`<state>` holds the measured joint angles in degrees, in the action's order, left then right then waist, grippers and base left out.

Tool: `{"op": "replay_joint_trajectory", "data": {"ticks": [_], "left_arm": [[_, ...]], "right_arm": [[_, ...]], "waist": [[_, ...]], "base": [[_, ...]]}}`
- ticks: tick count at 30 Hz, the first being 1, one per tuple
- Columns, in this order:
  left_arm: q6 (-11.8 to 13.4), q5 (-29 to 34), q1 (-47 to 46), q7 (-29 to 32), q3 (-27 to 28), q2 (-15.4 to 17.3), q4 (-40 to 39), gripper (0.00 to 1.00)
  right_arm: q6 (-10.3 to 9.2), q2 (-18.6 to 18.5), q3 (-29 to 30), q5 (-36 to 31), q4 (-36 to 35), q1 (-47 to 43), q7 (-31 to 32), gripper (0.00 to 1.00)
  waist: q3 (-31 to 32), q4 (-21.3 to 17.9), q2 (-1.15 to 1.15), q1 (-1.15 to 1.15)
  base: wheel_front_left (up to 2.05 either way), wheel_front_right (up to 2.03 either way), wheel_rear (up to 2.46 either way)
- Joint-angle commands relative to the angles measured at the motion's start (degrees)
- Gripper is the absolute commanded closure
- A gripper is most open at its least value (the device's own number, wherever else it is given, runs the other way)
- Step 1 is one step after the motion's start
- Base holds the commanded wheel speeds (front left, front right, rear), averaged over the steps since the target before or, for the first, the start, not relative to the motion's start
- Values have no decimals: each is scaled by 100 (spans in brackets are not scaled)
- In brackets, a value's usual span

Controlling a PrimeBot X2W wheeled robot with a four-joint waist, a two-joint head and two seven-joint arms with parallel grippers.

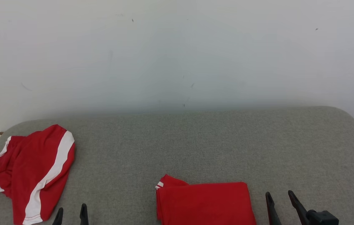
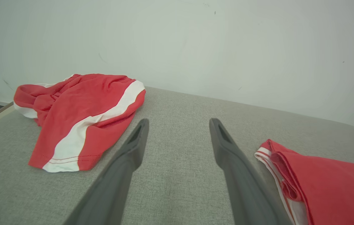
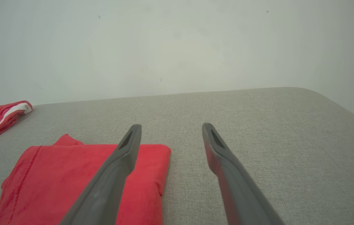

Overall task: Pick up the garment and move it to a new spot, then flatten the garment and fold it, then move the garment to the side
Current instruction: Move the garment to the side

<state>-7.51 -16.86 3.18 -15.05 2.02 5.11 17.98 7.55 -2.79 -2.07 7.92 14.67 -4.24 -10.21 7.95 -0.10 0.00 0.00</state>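
The left gripper [image 1: 71, 208] stands wide, its fingers well apart with nothing between them, low over the grey pad [image 1: 195, 140]. The crumpled garment [image 1: 30, 172], red with a white stripe, lies ahead and to its left, the hem near the left finger but clear of it. The folded garment [image 1: 205, 203], a flat red rectangle with a white-trimmed corner, lies to this gripper's right, between the two grippers. The right gripper [image 1: 279, 193] is likewise wide and empty. The folded garment sits just to its left, near its left finger and apart from it in the head view. Bare pad lies ahead and to its right, with the white wall [image 1: 177, 47] beyond.
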Motion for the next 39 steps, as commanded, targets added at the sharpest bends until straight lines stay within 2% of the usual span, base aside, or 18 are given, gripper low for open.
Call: {"op": "replay_joint_trajectory", "data": {"ticks": [1, 7, 9, 11, 14, 22, 24, 25, 29, 32, 39], "left_arm": [[9, 40, -61, -19, -6, -10, -16, 0], [9, 69, -61, -19, -40, 2, 84, 0], [9, 73, -69, -19, -59, 0, 101, 0], [9, 68, -58, -19, -67, 2, 120, 0], [9, 65, -35, -19, -73, 10, 139, 0], [9, 17, -13, -19, -179, 24, 154, 0], [9, 3, -42, -19, -220, 26, 160, 0], [9, 3, -42, -19, -220, 26, 160, 0], [9, -23, -94, -19, -298, 46, 186, 0], [9, -19, -146, -19, -333, 54, 213, 0], [9, 39, -306, -19, -383, 32, 303, 0]], "right_arm": [[-14, 1, 24, -44, 88, 85, -66, 0], [-14, 3, -89, -46, 355, 241, -174, 0], [-14, 4, -235, 164, 433, 302, 22, 0], [-14, 0, -373, 561, 541, 351, 587, 0], [-14, 0, -522, 646, 529, 581, 1742, 0], [-14, 1, -185, 521, -333, 949, 4751, 0], [-14, 0, -49, 379, -547, 974, 5345, 0], [-14, 0, -49, 379, -547, 974, 5345, 0], [-14, 2, 239, 321, -632, 995, 6247, 0], [-14, -3, 368, 333, -499, 1142, 6640, 0], [-14, 2, 531, 433, 146, 1432, 6727, 0]], "waist": [[-7, -5, 0, 0], [-14, -27, 0, 0], [-11, -21, 0, 0], [-2, -24, 0, 0], [2, -39, 0, 0], [15, -29, 0, 0], [3, 0, 0, 0], [3, 0, 0, 0], [-47, 82, 0, 0], [-94, 142, 0, 0], [-220, 304, 0, 0]], "base": [[0, 0, 0], [0, 0, 0], [0, 0, 0], [0, 0, 0], [0, 0, 0], [0, 0, 0], [0, 0, 0], [0, 0, 0], [0, 0, 0], [0, 0, 0], [0, 0, 0]]}}
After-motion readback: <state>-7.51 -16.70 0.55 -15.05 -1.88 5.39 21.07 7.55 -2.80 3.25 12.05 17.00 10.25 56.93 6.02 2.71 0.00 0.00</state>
